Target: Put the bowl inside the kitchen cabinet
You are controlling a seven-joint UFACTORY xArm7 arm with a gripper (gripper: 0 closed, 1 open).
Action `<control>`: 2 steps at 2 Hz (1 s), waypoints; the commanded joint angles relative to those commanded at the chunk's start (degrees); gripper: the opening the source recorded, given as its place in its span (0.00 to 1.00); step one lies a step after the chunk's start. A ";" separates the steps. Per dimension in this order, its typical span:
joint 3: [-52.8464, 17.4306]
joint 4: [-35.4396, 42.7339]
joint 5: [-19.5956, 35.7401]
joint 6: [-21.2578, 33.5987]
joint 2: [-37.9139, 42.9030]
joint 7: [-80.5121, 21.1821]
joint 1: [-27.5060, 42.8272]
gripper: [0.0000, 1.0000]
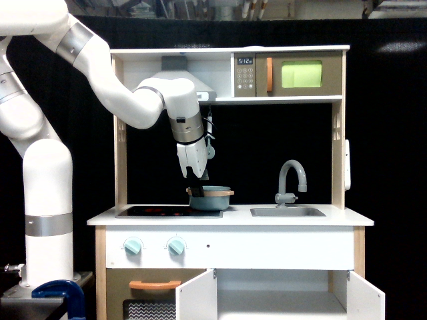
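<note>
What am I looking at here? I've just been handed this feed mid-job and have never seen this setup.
You have one view, from a fixed camera facing a toy kitchen. The big white jointed machine on the exterior view's left is a robot arm; the dark tip pointing down is its pincer. It reaches to the near edge of the bowl, a small grey-blue pot with a tan rim that sits on the black stovetop. Whether the pincer has closed on the rim is too small to tell. Toward the exterior view's right are the sink and faucet, with a microwave on the shelf above. Below, the kitchen cabinet has both white doors swung open, ready for the bowl.
</note>
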 joint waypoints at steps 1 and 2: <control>1.90 2.86 4.51 -4.91 6.24 -0.34 3.81 1.00; 2.26 3.58 6.79 -6.91 8.74 -1.58 5.17 0.00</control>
